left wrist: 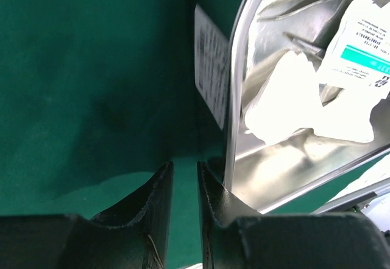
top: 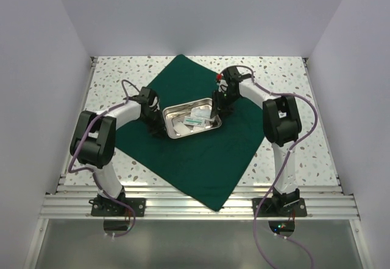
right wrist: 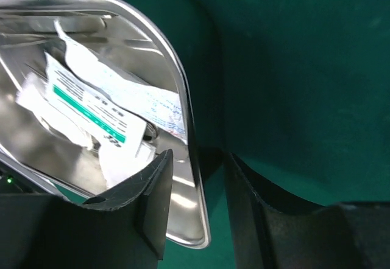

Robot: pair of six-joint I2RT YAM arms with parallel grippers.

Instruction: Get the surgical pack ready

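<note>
The dark green cloth drape (top: 201, 165) lies spread flat as a diamond on the table. A shiny steel tray (top: 194, 134) sits on its middle and holds white packets (top: 196, 118). My left gripper (top: 156, 122) is at the tray's left end. In the left wrist view its jaws (left wrist: 184, 165) stand only slightly apart over the bare cloth (left wrist: 91, 68), with the tray rim (left wrist: 234, 98) just outside the right finger. My right gripper (top: 217, 103) is at the tray's right end. It is open (right wrist: 198, 154), with its jaws astride the tray rim (right wrist: 183, 86).
The speckled table (top: 292, 80) shows around the cloth, with white walls on three sides. An aluminium rail (top: 195, 205) runs along the front edge by the arm bases. A printed label (left wrist: 210, 74) is on the tray's outer wall.
</note>
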